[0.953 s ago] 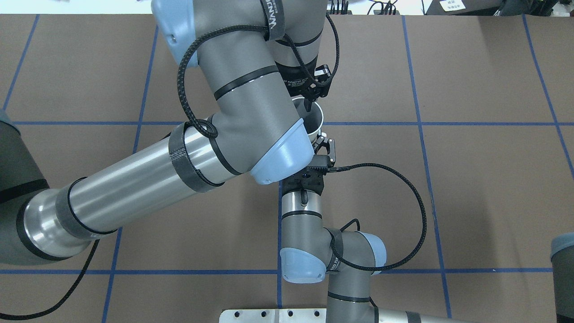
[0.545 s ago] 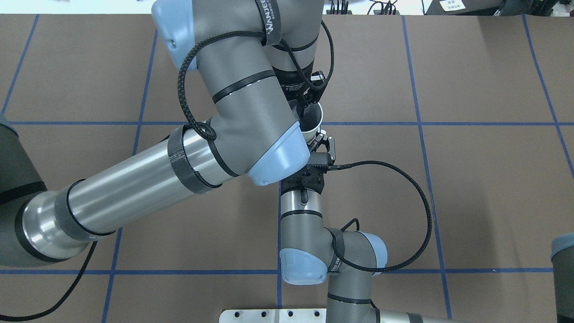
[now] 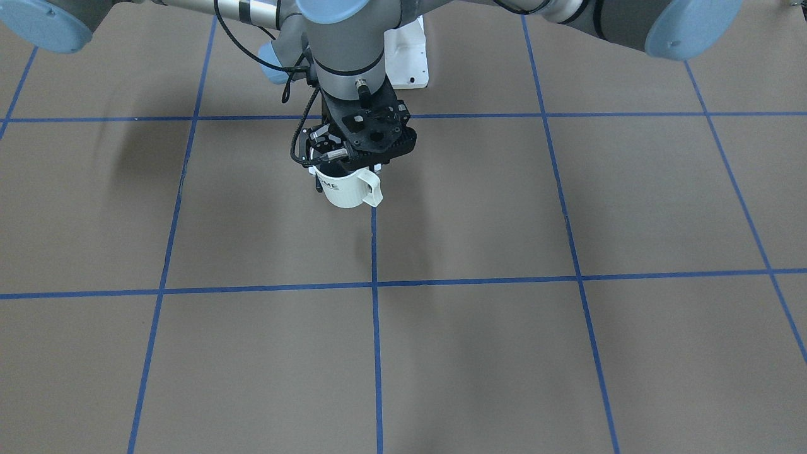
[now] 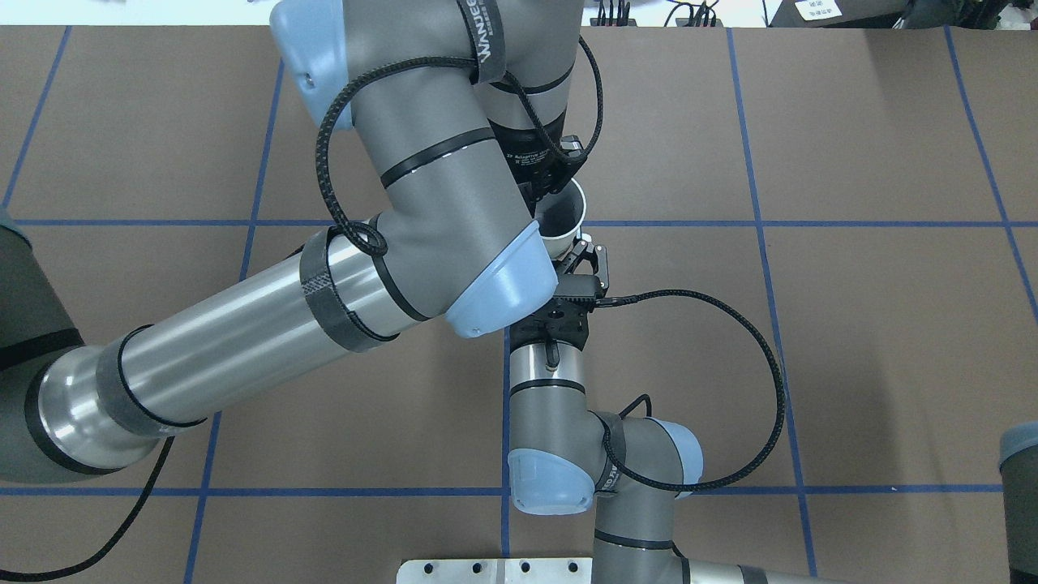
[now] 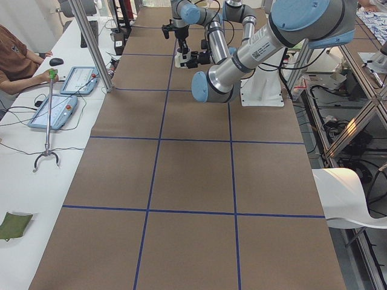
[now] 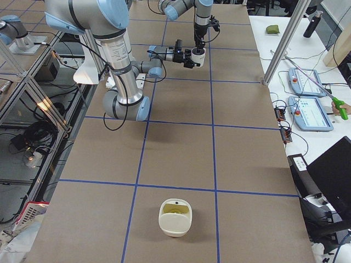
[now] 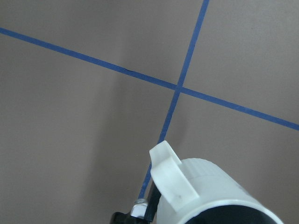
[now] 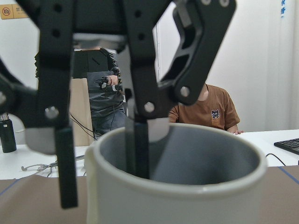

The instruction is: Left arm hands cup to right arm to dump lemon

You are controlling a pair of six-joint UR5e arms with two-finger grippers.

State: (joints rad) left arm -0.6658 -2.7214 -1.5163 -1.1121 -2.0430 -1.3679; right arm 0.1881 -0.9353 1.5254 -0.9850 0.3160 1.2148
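The white cup [image 4: 569, 212] with "HOME" lettering [image 3: 345, 189] hangs above the table, handle turned to the robot's left. My left gripper [image 4: 542, 193] comes down from above. In the right wrist view it is open [image 8: 102, 186], one finger inside the cup [image 8: 177, 191] and one outside, both clear of the wall. My right gripper [image 4: 577, 253] reaches in level from the robot's side and is closed around the cup's body. The left wrist view shows the cup's handle [image 7: 169, 175] over the table. The lemon is hidden: the visible part of the cup's grey inside shows none.
A cream bowl-like container [image 6: 175, 217] with a yellowish inside stands near the table's end on my right. Blue tape lines [image 3: 374, 285] grid the brown table. Operators and control tablets [image 6: 310, 112] sit at the side benches.
My left arm has swung slightly, and its fingers have shifted from the middle of the cup's mouth toward its left rim. The cup and my right gripper have barely moved.
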